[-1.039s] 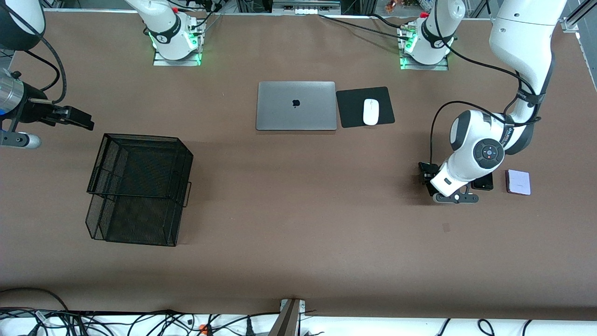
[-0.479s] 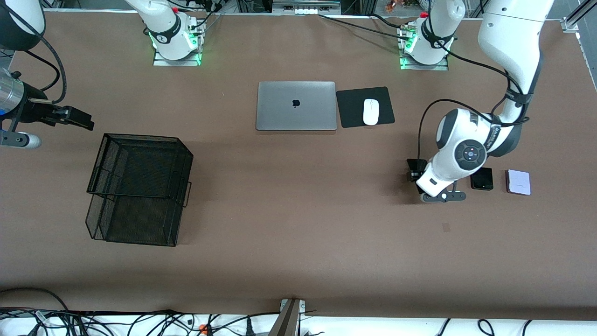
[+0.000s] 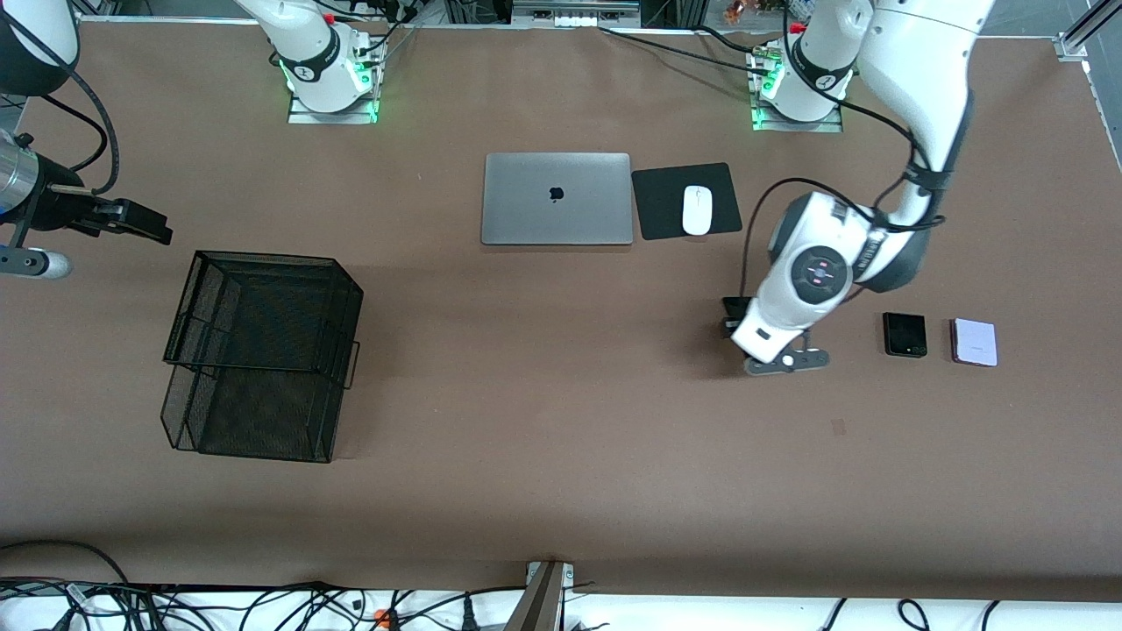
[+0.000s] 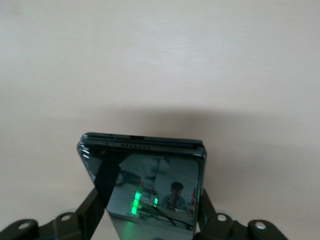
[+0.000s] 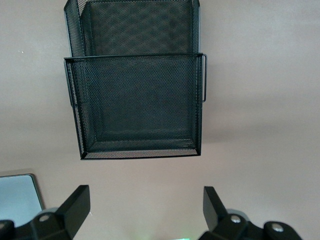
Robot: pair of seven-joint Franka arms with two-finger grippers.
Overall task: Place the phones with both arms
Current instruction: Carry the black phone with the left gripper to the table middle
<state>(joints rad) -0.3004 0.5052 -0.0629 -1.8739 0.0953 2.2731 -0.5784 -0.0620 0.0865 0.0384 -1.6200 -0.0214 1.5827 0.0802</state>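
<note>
My left gripper [image 3: 734,319] is shut on the long black phone [image 4: 150,180], gripping it by its long edges and holding it over bare table, toward the right arm's end from the two small phones. In the front view my arm hides most of it. The small squarish black phone [image 3: 905,334] and the pale lavender-white phone [image 3: 975,342] lie flat side by side on the table at the left arm's end. My right gripper [image 3: 158,228] is open and empty, up in the air beside the black mesh basket [image 3: 263,350]. The basket also shows in the right wrist view [image 5: 135,100].
A closed grey laptop [image 3: 557,198] lies mid-table toward the bases. A white mouse [image 3: 697,210] sits on a black pad [image 3: 666,206] beside it. The mesh basket has two tiers. Cables run along the table's edge nearest the front camera.
My left arm has moved toward the right arm's end with the long black phone, uncovering the small black phone. The right arm has barely moved.
</note>
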